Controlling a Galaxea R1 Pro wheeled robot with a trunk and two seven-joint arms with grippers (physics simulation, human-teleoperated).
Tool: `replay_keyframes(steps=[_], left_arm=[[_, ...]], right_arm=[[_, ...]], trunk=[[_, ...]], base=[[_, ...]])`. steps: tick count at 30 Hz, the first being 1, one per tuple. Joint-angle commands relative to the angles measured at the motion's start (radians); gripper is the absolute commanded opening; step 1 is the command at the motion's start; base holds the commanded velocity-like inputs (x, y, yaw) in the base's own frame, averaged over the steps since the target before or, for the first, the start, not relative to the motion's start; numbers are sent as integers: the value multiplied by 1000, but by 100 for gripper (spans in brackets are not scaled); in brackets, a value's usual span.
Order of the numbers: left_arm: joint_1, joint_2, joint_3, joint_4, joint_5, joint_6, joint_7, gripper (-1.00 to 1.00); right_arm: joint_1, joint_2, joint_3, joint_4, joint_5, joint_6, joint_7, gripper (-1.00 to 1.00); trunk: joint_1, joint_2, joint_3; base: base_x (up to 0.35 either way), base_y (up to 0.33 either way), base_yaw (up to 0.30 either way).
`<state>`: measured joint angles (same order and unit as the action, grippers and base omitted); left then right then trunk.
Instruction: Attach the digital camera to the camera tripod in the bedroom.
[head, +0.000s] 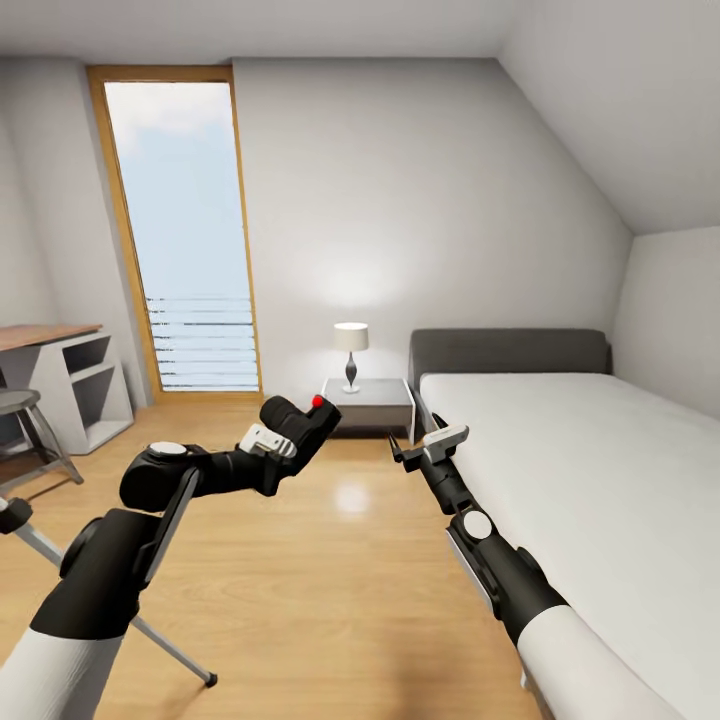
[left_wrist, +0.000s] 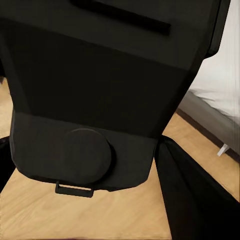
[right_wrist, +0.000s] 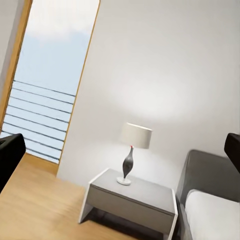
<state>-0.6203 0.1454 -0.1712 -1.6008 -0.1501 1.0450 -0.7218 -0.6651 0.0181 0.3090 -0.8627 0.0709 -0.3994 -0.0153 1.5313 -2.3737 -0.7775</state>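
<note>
My left gripper (head: 284, 441) is shut on the digital camera (head: 304, 421), a black box with a red button (head: 318, 402) on top, held up over the wood floor. In the left wrist view the camera's dark body (left_wrist: 100, 95) sits between the fingers (left_wrist: 197, 200). The camera tripod (head: 172, 652) stands at the bottom left, mostly hidden behind my left arm, with one silver leg and a black foot showing. My right gripper (head: 418, 443) hangs open and empty beside the bed's left edge, its fingers (right_wrist: 10, 156) spread wide in the right wrist view.
A grey bed (head: 570, 450) runs along the right. A nightstand (head: 368, 398) with a lamp (head: 351, 345) stands against the far wall. The tall window (head: 185, 230) is at the back left, with a desk (head: 60, 345) and stool (head: 22, 405) at the left edge.
</note>
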Motion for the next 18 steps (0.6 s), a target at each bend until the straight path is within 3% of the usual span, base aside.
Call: replay_keyframes(steps=[1,5,8,18], left_arm=[[-1,2,-30,0,-14,2,-11,-100],[-1,4,-100,1,-14,2,-10,-100],[-1,5,-120,1,-14,2,-10,-100],[-1,2,-127,1,-14,2,-9,-100]], right_arm=[[-1,0,-1,1,7,-2,-2,100],[-1,0,-1,1,7,-2,-2,100],[-1,0,-1,1,7,-2,-2,100],[-1,0,-1,1,7,-2,-2,100]], trunk=[[-4,7,2],[-20,35,15],[-31,56,24],[-69,126,55]], base=[[0,0,0],[0,0,0],[0,0,0],[0,0,0]])
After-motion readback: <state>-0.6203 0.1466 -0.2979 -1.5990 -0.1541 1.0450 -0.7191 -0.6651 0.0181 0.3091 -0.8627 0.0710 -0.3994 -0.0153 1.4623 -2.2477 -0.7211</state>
